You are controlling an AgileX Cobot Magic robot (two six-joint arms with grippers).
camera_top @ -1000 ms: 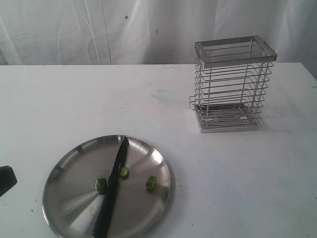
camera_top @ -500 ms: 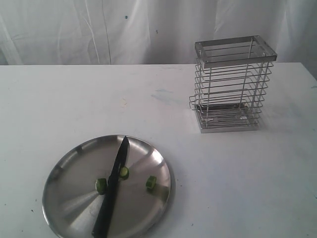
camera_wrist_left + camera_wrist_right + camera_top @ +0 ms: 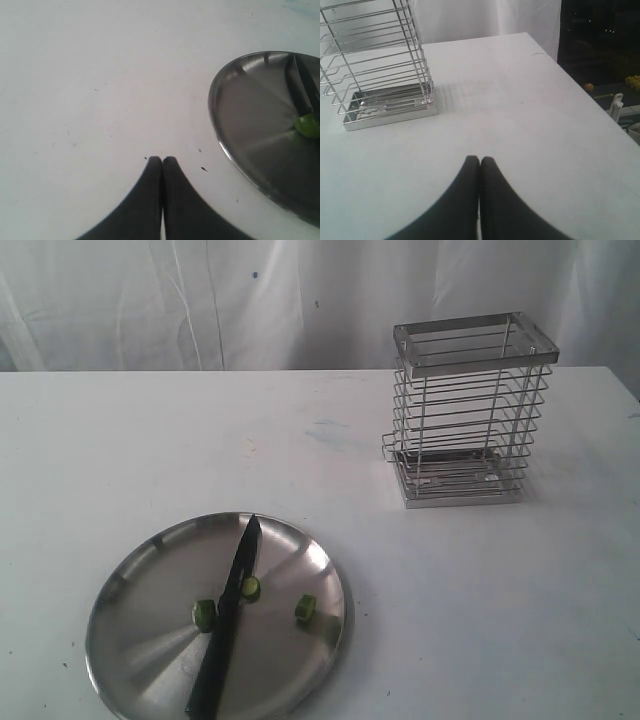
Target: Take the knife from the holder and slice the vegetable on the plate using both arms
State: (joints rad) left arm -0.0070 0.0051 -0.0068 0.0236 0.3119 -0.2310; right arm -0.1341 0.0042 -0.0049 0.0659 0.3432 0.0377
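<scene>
White desk (image 3: 480,620) with the cutting set-up. The wire holder (image 3: 470,410) stands upright toward the far right corner and is empty, since its tool is out and in use. The steel plate (image 3: 140,650) sits well apart from it, toward the near left part of the desk, and serves as the cutting surface. The knife (image 3: 228,625) lies flat across the plate, tip toward the far rim and handle over the near rim, apparently set down rather than returned. The left end effector (image 3: 161,161) hangs over bare desk just beside the plate's rim. The right end effector (image 3: 480,160) hangs over bare desk near the holder. Both have their fingers pressed together and grip nothing. The vegetable (image 3: 251,588) lies in three green pieces, two flanking the blade and one apart, which suggests the slicing is done.
</scene>
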